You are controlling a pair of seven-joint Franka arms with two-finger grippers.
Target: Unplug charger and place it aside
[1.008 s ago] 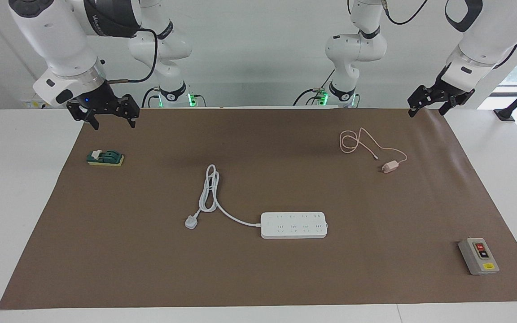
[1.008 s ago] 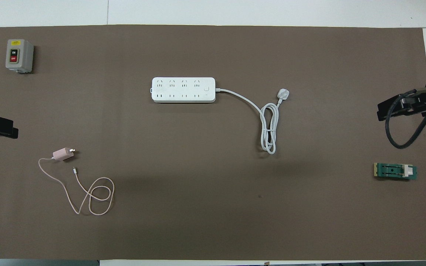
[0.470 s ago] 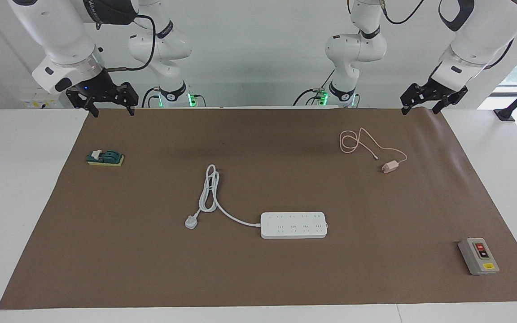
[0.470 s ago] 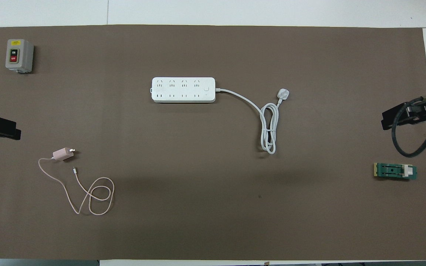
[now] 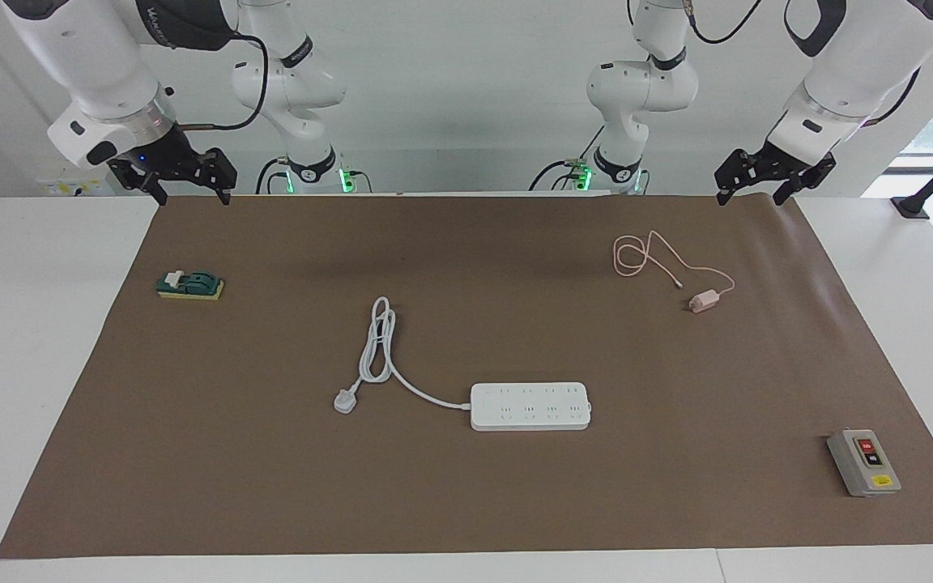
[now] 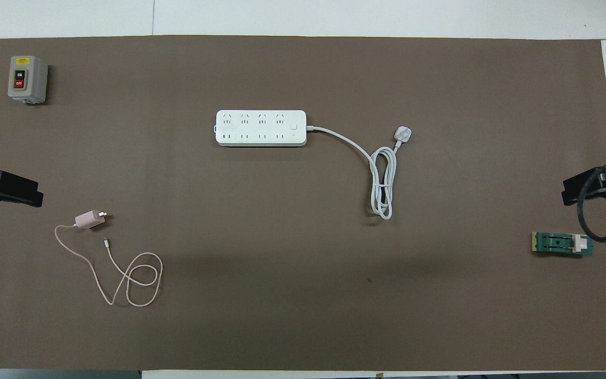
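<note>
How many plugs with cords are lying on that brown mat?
2. The charger, small and pink with a thin looped cable, lies toward the left arm's end. The white plug, farther from the robots, sits beside the power strip on its thick coiled cord. None seems hidden.

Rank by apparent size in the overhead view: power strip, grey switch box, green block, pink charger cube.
1. power strip
2. green block and grey switch box: similar footprint, not ranked
3. charger cube, clearly smallest
</note>
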